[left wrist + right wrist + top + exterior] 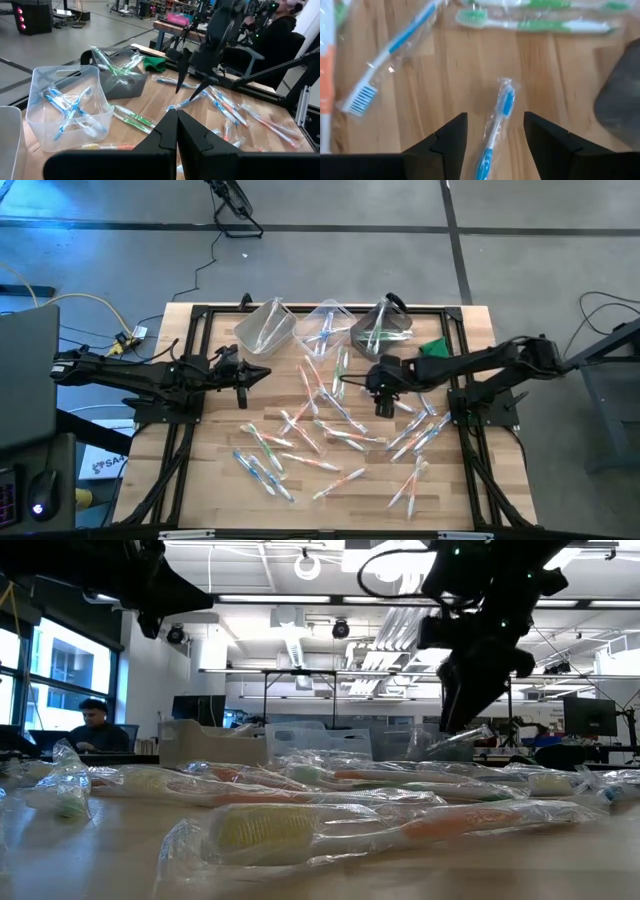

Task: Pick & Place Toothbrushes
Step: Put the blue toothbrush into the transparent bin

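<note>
Several wrapped toothbrushes (320, 430) with orange, blue and green handles lie scattered flat on the wooden table. My right gripper (495, 116) is open and slants down over the middle of the table (384, 406). Its fingers stand on either side of a blue toothbrush (501, 122) that lies flat on the wood, and they do not touch it. The left wrist view shows the same open gripper (192, 84) just above the table. My left gripper (176, 116) is shut on nothing and waits level above the table's left part (262, 372).
Three bins stand along the far edge: a clear one (265, 328), a clear one holding blue brushes (325, 325) and a grey one holding green brushes (385, 328). A small green object (435, 347) lies beside the grey bin. A second blue brush (390, 55) and a green brush (535, 24) lie near the right gripper.
</note>
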{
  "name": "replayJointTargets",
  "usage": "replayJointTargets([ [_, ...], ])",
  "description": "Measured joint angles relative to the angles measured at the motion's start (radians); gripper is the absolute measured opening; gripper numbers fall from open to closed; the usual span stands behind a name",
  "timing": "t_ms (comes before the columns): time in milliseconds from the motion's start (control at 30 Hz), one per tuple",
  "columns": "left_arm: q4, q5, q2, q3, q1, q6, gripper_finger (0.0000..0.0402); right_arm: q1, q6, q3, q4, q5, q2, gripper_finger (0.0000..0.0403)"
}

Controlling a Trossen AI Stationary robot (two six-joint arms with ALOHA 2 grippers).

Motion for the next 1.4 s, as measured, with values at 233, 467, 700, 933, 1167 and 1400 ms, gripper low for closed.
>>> replayJointTargets([
  [233, 0.0, 0.0, 0.0, 0.0, 0.0, 0.0, 0.0, 0.0, 0.004, 0.0, -0.027, 0.0, 0.069, 0.0178],
  [467, 0.0, 0.0, 0.0, 0.0, 0.0, 0.002, 0.0, 0.0, 0.012, 0.0, -0.053, 0.0, 0.121, 0.0177],
  [700, 0.0, 0.0, 0.0, 0.0, 0.0, 0.008, 0.0, 0.0, 0.03, 0.0, -0.092, 0.008, 0.136, 0.0177],
  [933, 0.0, 0.0, 0.0, 0.0, 0.0, 0.016, 0.0, -0.001, 0.073, 0.0, -0.12, -0.003, 0.136, 0.0177],
  [1167, 0.0, 0.0, 0.0, 0.0, 0.0, 0.015, 0.0, -0.001, 0.126, 0.0, -0.147, -0.021, 0.136, 0.0177],
  [1400, 0.0, 0.0, 0.0, 0.0, 0.0, 0.015, 0.0, -0.003, 0.159, 0.0, -0.166, -0.037, 0.136, 0.0166],
])
